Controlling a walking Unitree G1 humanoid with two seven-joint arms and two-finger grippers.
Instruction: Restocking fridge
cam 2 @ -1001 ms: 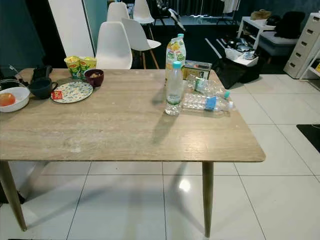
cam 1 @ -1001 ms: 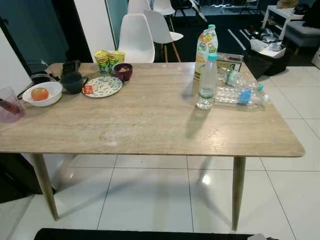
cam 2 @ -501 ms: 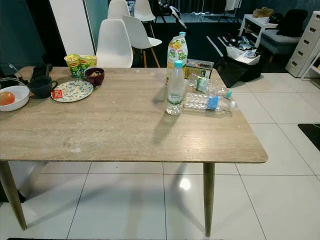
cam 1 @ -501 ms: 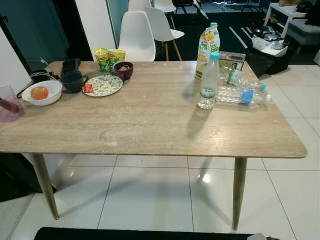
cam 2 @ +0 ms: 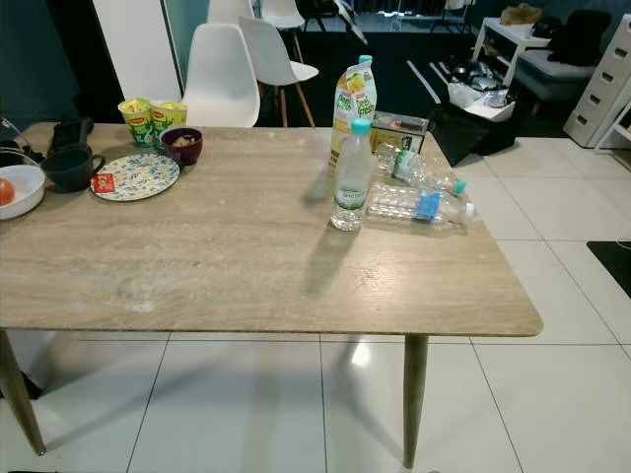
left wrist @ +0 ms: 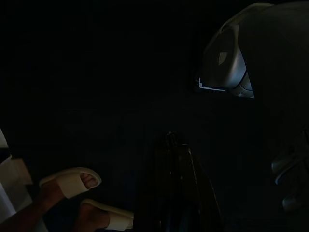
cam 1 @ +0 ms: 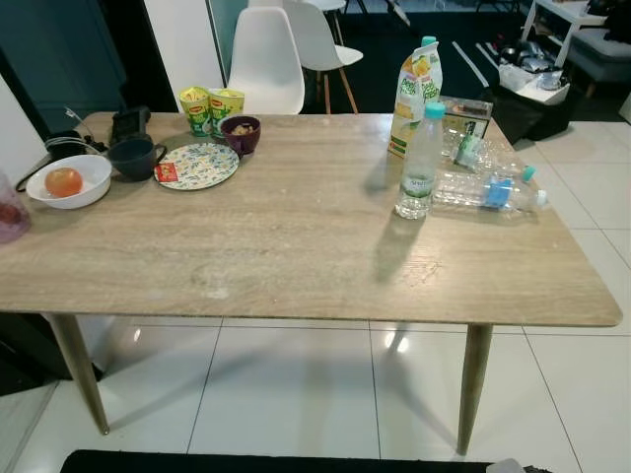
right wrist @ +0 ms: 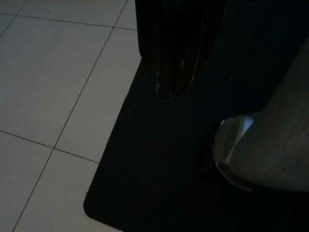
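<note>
On the far right part of the wooden table (cam 1: 296,246) a clear water bottle (cam 1: 421,163) with a teal cap stands upright. Behind it is a tall juice carton (cam 1: 412,87). Two more plastic bottles lie on their sides, one (cam 1: 488,189) beside the upright bottle and one (cam 1: 468,150) further back by a small box (cam 1: 465,111). My left gripper (left wrist: 171,140) hangs idle in the dark, fingers together. Pointing down over a black mat (right wrist: 169,183), my right gripper (right wrist: 169,94) is shut and holds nothing.
On the table's left stand a white bowl with a fruit (cam 1: 67,180), a dark mug (cam 1: 133,156), a patterned plate (cam 1: 197,165), a maroon bowl (cam 1: 241,133) and two yellow cups (cam 1: 209,106). White chairs (cam 1: 264,64) stand behind. A person's slippered feet (left wrist: 72,181) are near my left arm.
The camera has come a little closer to the table, so it looks slightly larger. Nothing on it has moved.
</note>
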